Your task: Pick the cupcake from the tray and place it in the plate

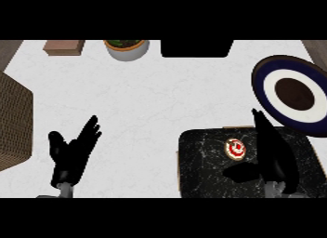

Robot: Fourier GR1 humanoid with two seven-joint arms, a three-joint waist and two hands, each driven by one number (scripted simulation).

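We see a woven box (pixel 5 121) at the left edge and a brown block (pixel 63 46) at the back. Left hand (pixel 71 155) rests low left, fingers straight, holding nothing. Potted plant (pixel 127 48) back centre, a black object (pixel 196 48) beside it. Cupcake (pixel 236 148) sits on the dark marbled tray (pixel 200 174), upper middle. Right hand (pixel 274 160) lies over the tray just right of the cupcake, fingers straight, thumb out, nothing grasped; we can't tell if it touches. Plate (pixel 262 79) at right, beyond the tray's far corner.
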